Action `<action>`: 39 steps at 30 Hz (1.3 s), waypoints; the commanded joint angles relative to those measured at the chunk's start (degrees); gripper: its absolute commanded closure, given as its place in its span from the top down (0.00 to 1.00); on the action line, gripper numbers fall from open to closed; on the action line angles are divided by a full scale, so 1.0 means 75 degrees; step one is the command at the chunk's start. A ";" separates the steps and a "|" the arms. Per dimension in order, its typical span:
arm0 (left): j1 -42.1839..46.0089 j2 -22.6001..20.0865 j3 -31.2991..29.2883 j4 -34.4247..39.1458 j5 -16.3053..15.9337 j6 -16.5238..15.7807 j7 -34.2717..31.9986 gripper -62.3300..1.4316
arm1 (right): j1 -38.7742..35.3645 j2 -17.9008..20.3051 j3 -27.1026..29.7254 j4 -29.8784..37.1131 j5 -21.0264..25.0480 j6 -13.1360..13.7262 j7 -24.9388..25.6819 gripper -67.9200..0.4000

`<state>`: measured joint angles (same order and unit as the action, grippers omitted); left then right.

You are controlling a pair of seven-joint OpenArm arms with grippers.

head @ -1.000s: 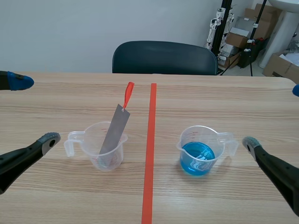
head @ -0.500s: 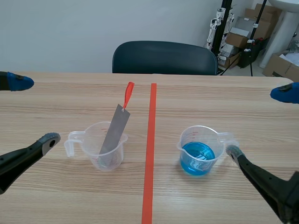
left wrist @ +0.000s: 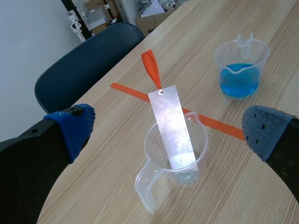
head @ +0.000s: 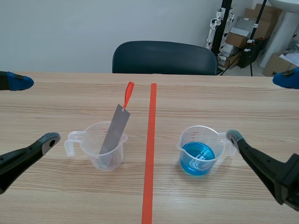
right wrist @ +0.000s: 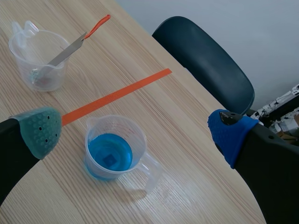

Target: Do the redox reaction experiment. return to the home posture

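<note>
Plainly, both cups stand well inside the table (head: 210, 93), far from its edges. A red tape line (head: 150, 140) runs from the near side toward the far edge and divides them.

Left of the line is a clear cup (head: 88, 140) with its handle turned toward the table's left edge. A flat metal strip (head: 114, 130) leans in it, foot on the cup's bottom. The strip tilts up over the rim toward the far edge and ends in an orange tag (head: 128, 93).

Right of the line is a second clear cup (head: 205, 135) holding blue liquid (head: 198, 156). Its handle points toward the table's right edge.

The left gripper (head: 33, 110) hangs near the left edge with its fingers spread wide and nothing between them. Its wrist view shows the cup with the strip ahead of it, in line with the gap and apart from both pads.

The right gripper (head: 259, 108) comes in from the right edge, also spread wide and holding nothing. Its grey-green pad (head: 233, 136) is well above the table, clear of the blue cup and its handle. The blue pad sits out near the far right corner.

Bare wood stretches from both cups to the far edge, and between the cups on either side of the tape. A dark chair (head: 163, 56) stands against the far edge, with cardboard boxes (head: 243, 37) behind it past the far right corner.
</note>
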<state>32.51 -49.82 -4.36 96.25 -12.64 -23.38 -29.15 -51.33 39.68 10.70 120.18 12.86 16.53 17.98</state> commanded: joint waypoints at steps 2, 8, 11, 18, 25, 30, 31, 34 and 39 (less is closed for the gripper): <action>-0.0041 0.0012 -0.0026 0.0076 -0.0114 0.0044 -0.0128 1.00 | -0.0012 0.0015 0.0064 0.0047 0.0073 -0.0032 0.0108 0.98; -0.0041 0.0012 -0.0026 0.0076 -0.0114 0.0044 -0.0131 1.00 | -0.0012 0.0012 0.0064 0.0047 -0.0111 -0.0032 -0.0122 0.98; -0.0041 0.0012 -0.0026 0.0076 -0.0114 0.0044 -0.0131 1.00 | -0.0006 0.0012 0.0064 0.0047 -0.0149 -0.0035 -0.0114 0.98; -0.0041 0.0012 -0.0026 0.0076 -0.0114 0.0044 -0.0131 1.00 | -0.0012 -0.0003 0.0064 0.0047 -0.0146 -0.0029 -0.0090 0.98; -0.0041 0.0012 -0.0026 0.0076 -0.0114 0.0044 -0.0131 1.00 | -0.0012 -0.0003 0.0064 0.0047 -0.0143 -0.0029 -0.0035 0.98; -0.0041 0.0012 -0.0026 0.0076 -0.0114 0.0044 -0.0131 1.00 | -0.0012 -0.0003 0.0064 0.0047 -0.0108 -0.0032 -0.0029 0.98; -0.0041 0.0012 -0.0026 0.0076 -0.0114 0.0044 -0.0131 1.00 | -0.0012 -0.0003 0.0064 0.0047 -0.0108 -0.0032 -0.0029 0.98; -0.0041 0.0012 -0.0026 0.0076 -0.0114 0.0044 -0.0131 1.00 | -0.0012 -0.0003 0.0064 0.0047 -0.0108 -0.0032 -0.0026 0.98; -0.0041 0.0012 -0.0026 0.0076 -0.0114 0.0044 -0.0131 1.00 | -0.0012 -0.0003 0.0064 0.0047 -0.0108 -0.0032 -0.0029 0.98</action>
<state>32.51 -49.82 -4.36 96.25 -12.67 -23.38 -29.17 -51.33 39.68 10.70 120.18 11.38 16.56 16.67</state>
